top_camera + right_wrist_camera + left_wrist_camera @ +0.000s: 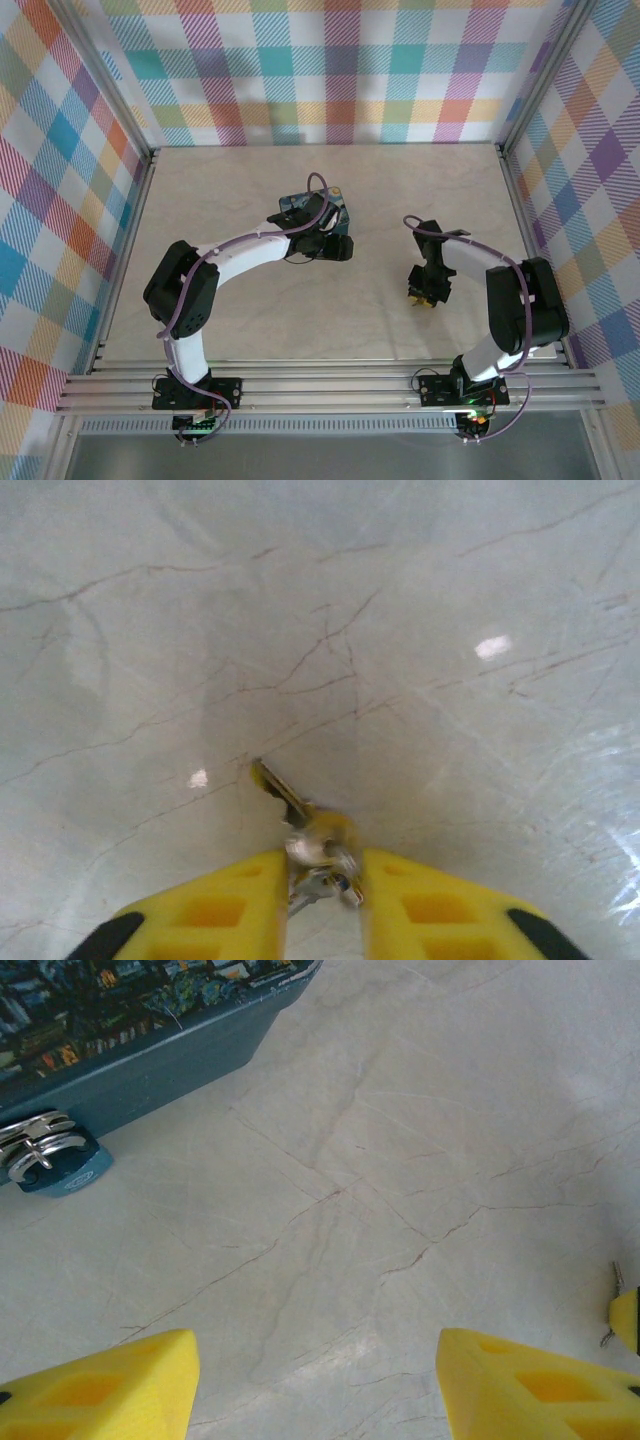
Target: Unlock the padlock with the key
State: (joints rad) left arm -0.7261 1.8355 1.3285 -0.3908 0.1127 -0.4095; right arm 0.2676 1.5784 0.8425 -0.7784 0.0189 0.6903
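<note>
Mara: Where does the padlock (62, 1165) sit?

Tom: It hangs from the metal clasp, right against the front wall of the box (160, 1065). Its body is a small, rounded blue block with a smooth face. Silvery metal loops curve out of its top, next to the box.

Mara: And the box itself?

Tom: It is straight-edged, with plain teal-blue sides. The lid (100, 990) carries a busy painted scene of dark blues flecked with yellow and orange.

Mara: What of the left gripper (318, 1340)?

Tom: It hangs near the box with its jaws wide. The fingers (110, 1390) are blunt yellow wedges with shallow moulded pockets, and bare tabletop lies between them.

Mara: That tabletop looks like stone.

Tom: It is pale, glossy and marble-patterned, with thin brown veins branching across it and spots of reflected light.

Mara: Where is the key (300, 820)?

Tom: It is in the right gripper (325, 865), well apart from the padlock on the other side of the table. The jaws are narrow, pinched on the key's rounded head — the slim brassy blade juts forward over the table. A thin silvery ring (318, 880) hangs behind the head.

Mara: And around it all?

Tom: Walls (340, 60) of plaid cloth in pastel squares, framed by ribbed aluminium rails (330, 385).
</note>
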